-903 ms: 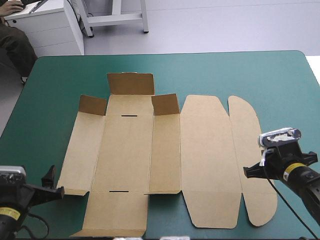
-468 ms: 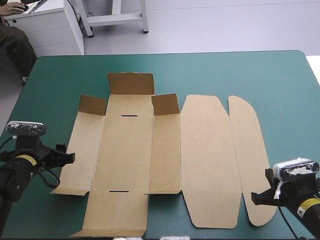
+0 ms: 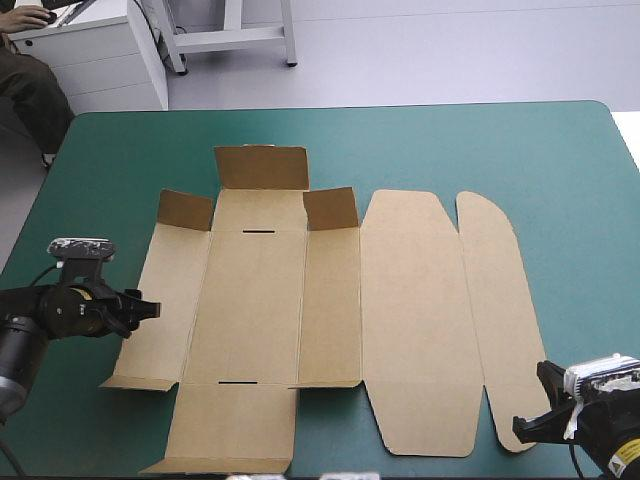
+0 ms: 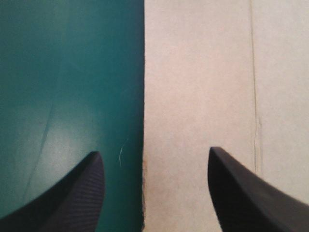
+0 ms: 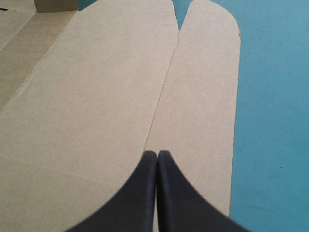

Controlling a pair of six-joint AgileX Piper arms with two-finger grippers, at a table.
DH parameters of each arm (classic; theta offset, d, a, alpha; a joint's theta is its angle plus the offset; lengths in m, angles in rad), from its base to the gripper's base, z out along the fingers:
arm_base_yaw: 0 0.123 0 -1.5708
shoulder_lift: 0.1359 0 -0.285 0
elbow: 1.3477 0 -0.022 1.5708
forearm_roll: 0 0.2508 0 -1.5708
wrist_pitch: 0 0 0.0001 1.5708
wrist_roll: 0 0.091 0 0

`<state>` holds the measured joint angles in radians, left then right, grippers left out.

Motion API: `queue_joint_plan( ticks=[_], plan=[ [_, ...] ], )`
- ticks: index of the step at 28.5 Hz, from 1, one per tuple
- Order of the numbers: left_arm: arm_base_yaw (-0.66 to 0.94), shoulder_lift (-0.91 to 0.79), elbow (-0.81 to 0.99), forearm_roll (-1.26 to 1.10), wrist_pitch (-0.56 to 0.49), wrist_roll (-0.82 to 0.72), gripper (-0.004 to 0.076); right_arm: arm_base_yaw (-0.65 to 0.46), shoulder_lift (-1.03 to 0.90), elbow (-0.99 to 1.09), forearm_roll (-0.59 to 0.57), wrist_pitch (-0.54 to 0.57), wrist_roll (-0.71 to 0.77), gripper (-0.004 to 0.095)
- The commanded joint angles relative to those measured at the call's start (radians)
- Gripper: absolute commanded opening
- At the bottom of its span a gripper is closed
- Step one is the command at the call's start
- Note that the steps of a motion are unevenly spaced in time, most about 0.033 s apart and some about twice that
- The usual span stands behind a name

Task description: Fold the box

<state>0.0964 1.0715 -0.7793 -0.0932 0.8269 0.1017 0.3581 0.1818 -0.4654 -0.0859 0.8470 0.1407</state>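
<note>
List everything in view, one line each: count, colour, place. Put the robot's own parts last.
box: 1, brown, lying flat mid-table, three small flaps standing up along its far side
table: 1, teal-green cover, under the box
left gripper: 1, black fingers, open, straddling the box's left edge
right gripper: 1, black fingers, shut, over the box's near right corner, by the crease of the rounded flap

Premises: a robotics lab or workshop. Evidence: bench (image 3: 560,170) with teal-green cover, smooth grey floor (image 3: 450,50), white cabinet (image 3: 95,55) at 11 o'clock, white metal stand legs (image 3: 235,38) at 12 o'clock.
</note>
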Motion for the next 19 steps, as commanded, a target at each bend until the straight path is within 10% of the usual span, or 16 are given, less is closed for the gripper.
queue_joint_plan(
  ticks=[1, 8, 19],
  plan=[
    [0.154, 0.025, -0.036, -0.240, -0.025, 0.172, 0.0386, -0.005, 0.008, -0.020, -0.007, -0.060, -0.008, -0.0020],
    [0.289, 0.172, -0.049, -0.532, 0.178, 0.525, 0.0349, -0.005, 0.008, -0.019, -0.007, -0.062, -0.008, -0.0020],
    [0.289, 0.313, -0.158, -0.326, 0.209, 0.431, 0.0349, -0.005, 0.008, -0.019, -0.007, -0.060, -0.010, -0.0020]
  ],
)
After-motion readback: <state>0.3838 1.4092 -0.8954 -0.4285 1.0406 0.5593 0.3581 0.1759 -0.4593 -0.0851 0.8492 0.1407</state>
